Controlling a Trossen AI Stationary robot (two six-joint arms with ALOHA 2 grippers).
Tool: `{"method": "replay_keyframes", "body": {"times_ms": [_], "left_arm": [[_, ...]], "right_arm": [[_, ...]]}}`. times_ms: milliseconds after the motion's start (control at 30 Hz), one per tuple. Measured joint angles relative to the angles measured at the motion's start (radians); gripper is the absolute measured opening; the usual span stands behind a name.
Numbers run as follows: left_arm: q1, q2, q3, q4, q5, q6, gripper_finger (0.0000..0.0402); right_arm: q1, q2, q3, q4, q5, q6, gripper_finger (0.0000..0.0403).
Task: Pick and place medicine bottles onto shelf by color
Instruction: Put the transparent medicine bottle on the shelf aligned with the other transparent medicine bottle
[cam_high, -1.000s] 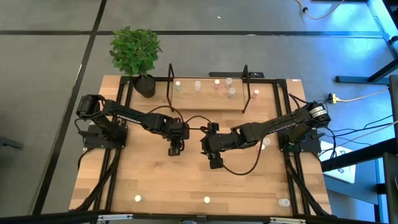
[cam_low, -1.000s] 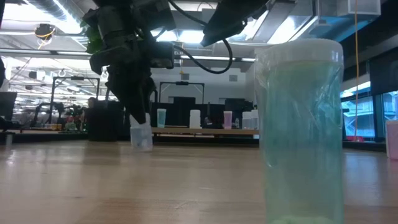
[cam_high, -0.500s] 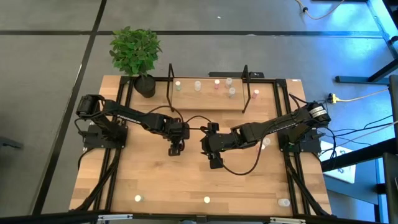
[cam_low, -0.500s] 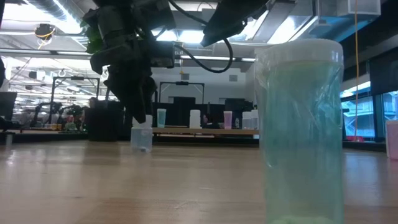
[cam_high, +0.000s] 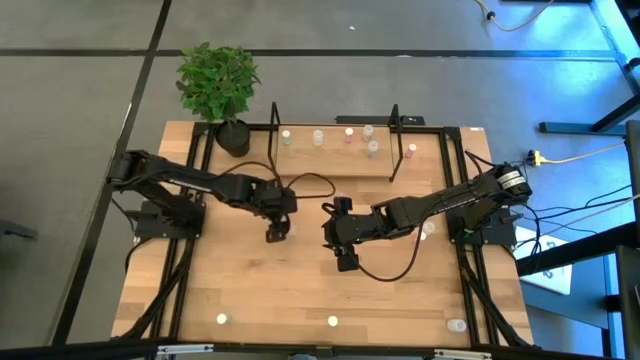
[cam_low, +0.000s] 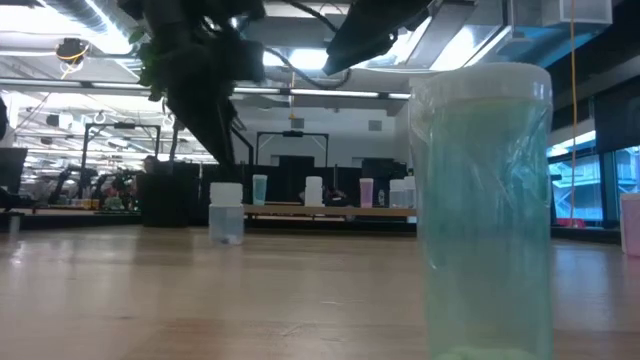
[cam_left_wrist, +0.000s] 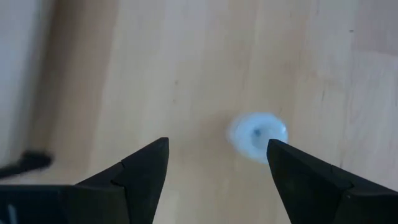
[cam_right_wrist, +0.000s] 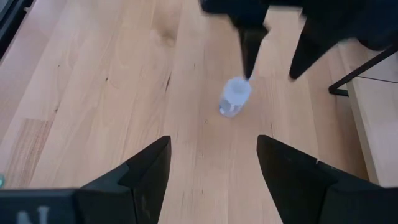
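Observation:
A small clear medicine bottle (cam_low: 226, 212) with a white cap stands upright on its base on the tabletop. My left gripper (cam_left_wrist: 217, 146) hangs open above it, clear of its cap (cam_left_wrist: 257, 133); the right wrist view shows that gripper (cam_right_wrist: 273, 53) over the bottle (cam_right_wrist: 235, 96). My right gripper (cam_right_wrist: 213, 144) waits open in mid-air near the table's middle (cam_high: 345, 262), pointing toward the bottle. The shelf (cam_high: 330, 160) at the far edge carries several bottles, among them a pale one (cam_high: 318, 137) and a pink one (cam_high: 349, 133).
A potted plant (cam_high: 218, 85) stands at the far left corner. Loose bottles stand near the front edge (cam_high: 222, 319), (cam_high: 332, 321), (cam_high: 456, 325); the middle one fills the low view (cam_low: 485, 210). More lie beside the right arm (cam_high: 428, 228).
My left gripper has let go of the clear bottle, risen off it and drawn a little toward the table's left edge. The bottle stays standing upright on the table where it was set. My right arm has kept still.

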Motion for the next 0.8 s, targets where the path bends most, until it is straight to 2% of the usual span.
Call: {"method": "replay_keyframes", "body": {"times_ms": [233,533,700,800], "left_arm": [[-0.082,-0.156,0.000,-0.073,-0.117,-0.065,0.0266],[-0.330,-0.286,0.000,-0.175,-0.253,-0.269,0.0266],[-0.492,-0.309,0.000,-0.234,-0.446,-0.383,0.0266],[-0.573,-0.311,0.000,-0.310,-0.529,-0.491,0.0266]], "right_arm": [[0.000,0.000,0.000,0.006,0.000,0.000,0.0241],[0.000,-0.001,0.000,0.016,0.000,0.000,0.0241],[0.000,-0.001,0.000,0.019,0.000,0.000,0.0241],[0.000,-0.001,0.000,0.025,0.000,0.000,0.0241]]}}
